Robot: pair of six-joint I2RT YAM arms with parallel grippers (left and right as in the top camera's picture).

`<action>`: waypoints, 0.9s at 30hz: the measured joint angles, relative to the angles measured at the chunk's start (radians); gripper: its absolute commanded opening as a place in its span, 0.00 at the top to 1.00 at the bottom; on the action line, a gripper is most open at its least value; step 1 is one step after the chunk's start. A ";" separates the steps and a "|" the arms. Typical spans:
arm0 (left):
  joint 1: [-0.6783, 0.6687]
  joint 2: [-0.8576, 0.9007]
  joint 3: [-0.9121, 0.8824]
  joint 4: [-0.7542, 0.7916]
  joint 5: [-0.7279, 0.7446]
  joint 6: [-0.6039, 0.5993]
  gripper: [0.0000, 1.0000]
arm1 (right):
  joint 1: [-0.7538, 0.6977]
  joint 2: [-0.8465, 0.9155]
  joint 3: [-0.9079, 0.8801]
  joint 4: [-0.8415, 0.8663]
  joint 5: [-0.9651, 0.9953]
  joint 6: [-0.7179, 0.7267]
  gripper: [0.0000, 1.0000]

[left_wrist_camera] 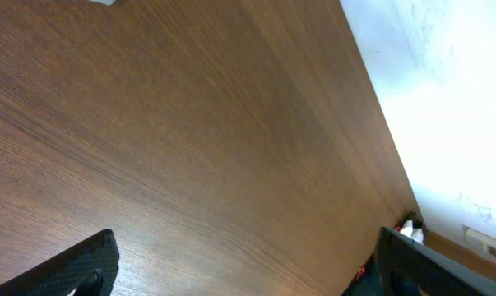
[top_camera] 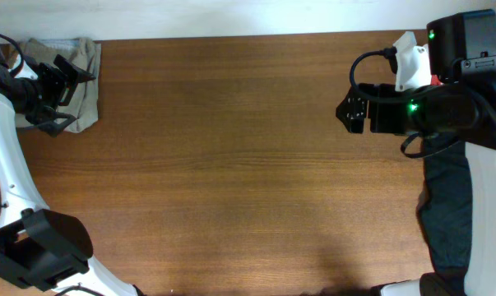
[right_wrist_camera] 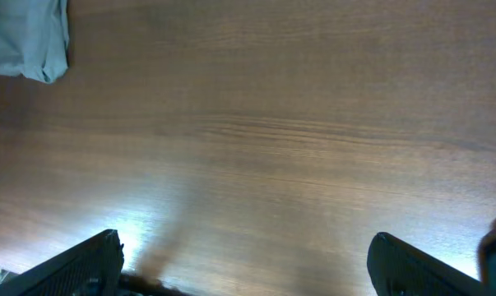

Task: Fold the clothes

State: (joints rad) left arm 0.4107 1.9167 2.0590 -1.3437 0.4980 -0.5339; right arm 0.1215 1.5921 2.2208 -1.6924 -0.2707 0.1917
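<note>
Shorts (top_camera: 87, 82) bunched lengthwise along left table (top_camera: 231, 164) edge

Brown wooden table with two stray cloth items on its right side

The wooden table (top_camera: 231, 164) has a dark, reddish-brown top with the grain running across its width, and it meets a pale white wall (top_camera: 231, 16) along the far edge. A black garment (top_camera: 447, 205) lies crumpled along the table's right edge and may hang over it. A small white and red bundle (top_camera: 405, 51) sits near the far right corner, only partly in view, right next to the black garment.
</note>
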 measured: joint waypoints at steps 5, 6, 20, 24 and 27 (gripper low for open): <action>0.000 0.000 0.000 0.000 0.000 0.000 0.01 | 0.001 -0.149 -0.020 0.047 0.106 -0.023 0.01; 0.000 0.000 0.000 0.000 0.000 0.000 0.01 | 0.001 -0.224 -0.042 0.071 0.135 -0.027 0.01; 0.000 0.001 0.000 0.000 0.003 0.000 0.01 | -0.040 -1.447 -1.839 1.337 0.199 -0.037 0.01; 0.000 0.001 0.000 -0.001 0.003 0.000 0.01 | -0.040 -1.556 -2.128 1.720 0.191 -0.034 0.01; 0.000 0.001 0.000 0.000 0.003 0.000 0.01 | -0.040 -1.576 -2.207 1.807 0.191 -0.030 0.01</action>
State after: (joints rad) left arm 0.4107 1.9175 2.0586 -1.3434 0.5014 -0.5343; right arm 0.0811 0.0162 0.0135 0.1143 -0.0799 0.1616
